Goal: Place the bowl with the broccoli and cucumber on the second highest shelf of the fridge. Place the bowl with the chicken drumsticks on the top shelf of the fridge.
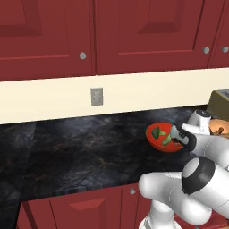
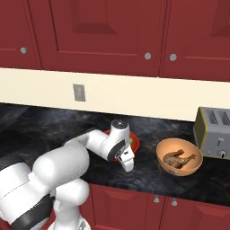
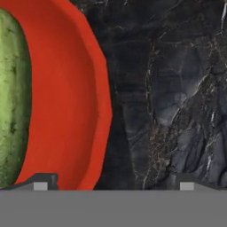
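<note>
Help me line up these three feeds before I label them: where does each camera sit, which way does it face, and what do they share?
Left base view: behind the arm to its left, facing forward and down at the counter and the red bowl; the white arm rises at lower right.
Right base view: behind to its right, facing the same counter, the orange bowl and a toaster; the arm rises at lower left.
Hand view: on the hand, looking down along the open gripper astride the red bowl's rim.
All three share the red bowl.

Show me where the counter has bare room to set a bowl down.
Free: the wide dark counter left of the red bowl, below the wall outlet. Crowded: the right end, where the open gripper, orange bowl and toaster cluster.
</note>
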You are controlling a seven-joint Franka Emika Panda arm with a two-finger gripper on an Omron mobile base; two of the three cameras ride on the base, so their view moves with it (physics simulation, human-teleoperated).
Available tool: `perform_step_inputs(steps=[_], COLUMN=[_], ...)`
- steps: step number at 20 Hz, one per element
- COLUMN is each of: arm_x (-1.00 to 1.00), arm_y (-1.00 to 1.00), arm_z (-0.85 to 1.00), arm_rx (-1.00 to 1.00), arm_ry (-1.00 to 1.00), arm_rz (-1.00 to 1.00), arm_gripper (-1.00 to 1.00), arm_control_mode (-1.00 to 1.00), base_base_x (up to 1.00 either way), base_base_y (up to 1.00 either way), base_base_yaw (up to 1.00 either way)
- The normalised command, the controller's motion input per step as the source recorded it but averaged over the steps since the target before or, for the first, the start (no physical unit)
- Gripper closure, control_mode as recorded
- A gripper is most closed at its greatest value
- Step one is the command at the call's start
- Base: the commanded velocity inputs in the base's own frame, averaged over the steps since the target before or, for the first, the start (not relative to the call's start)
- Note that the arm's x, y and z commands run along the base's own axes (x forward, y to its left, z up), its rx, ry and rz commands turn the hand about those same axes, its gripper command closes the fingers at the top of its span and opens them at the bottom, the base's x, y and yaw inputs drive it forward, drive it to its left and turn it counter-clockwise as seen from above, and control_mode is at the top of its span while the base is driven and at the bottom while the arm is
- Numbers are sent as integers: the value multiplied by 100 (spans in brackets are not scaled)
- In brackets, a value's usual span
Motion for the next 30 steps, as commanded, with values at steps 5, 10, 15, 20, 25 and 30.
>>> perform_step_inputs(steps=[5,10,15,20,25,30], arm_x=[34,34,9,7,9,1], arm_y=[-4,-1,0,5,1,5], arm_z=[-40,-27,-2,4,-36,-17], arm_rx=[0,0,3,0,0,-1], arm_ry=[2,0,-1,0,2,1], arm_rz=[-4,-4,-3,0,0,0], arm_gripper=[-100,-100,-100,-100,100,100], arm_control_mode=[-100,-100,-100,-100,-100,-100], base_base_x=[0,0,0,0,0,0], base_base_y=[0,0,0,0,0,0], base_base_yaw=[0,0,0,0,0,0])
